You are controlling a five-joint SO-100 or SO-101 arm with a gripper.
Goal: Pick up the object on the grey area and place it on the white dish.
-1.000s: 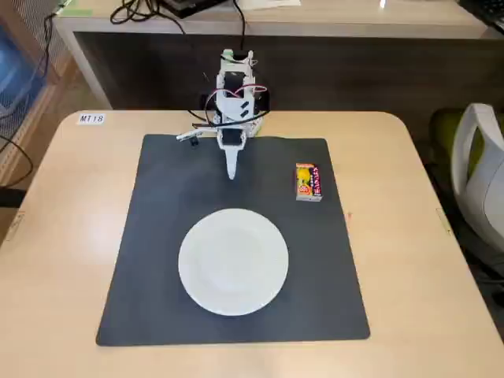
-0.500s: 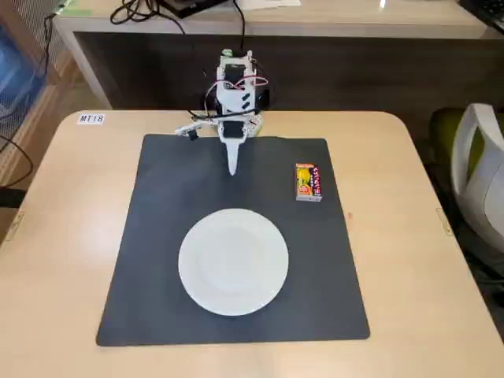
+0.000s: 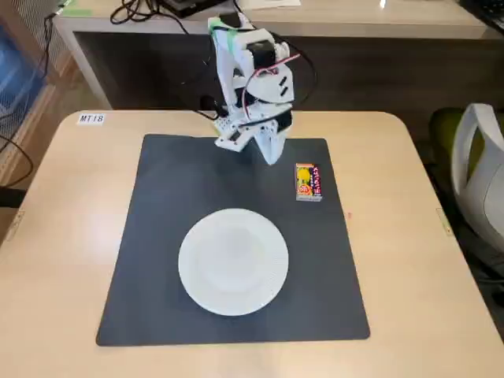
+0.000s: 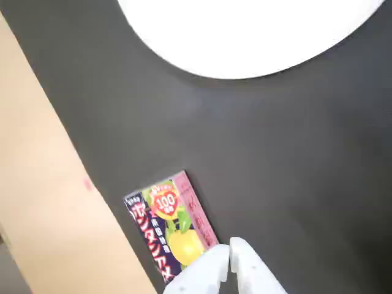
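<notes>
A small flat red and orange box [image 3: 308, 182] with a yellow picture lies on the dark grey mat [image 3: 181, 189] near its right edge. It also shows in the wrist view [image 4: 170, 223], beside the mat [image 4: 257, 159] edge. The white plate [image 3: 233, 261] sits at the mat's middle front; its rim fills the top of the wrist view [image 4: 245, 37]. My gripper [image 3: 272, 155] hangs over the mat's back edge, left of and behind the box. In the wrist view its white fingers meet at a thin seam [image 4: 229, 257], shut and empty, just over the box's corner.
The beige tabletop [image 3: 71, 236] surrounds the mat. A label "MT18" [image 3: 91, 119] sits at the table's back left. A white chair [image 3: 482, 181] stands at the right. A desk with cables [image 3: 142, 12] runs behind the arm.
</notes>
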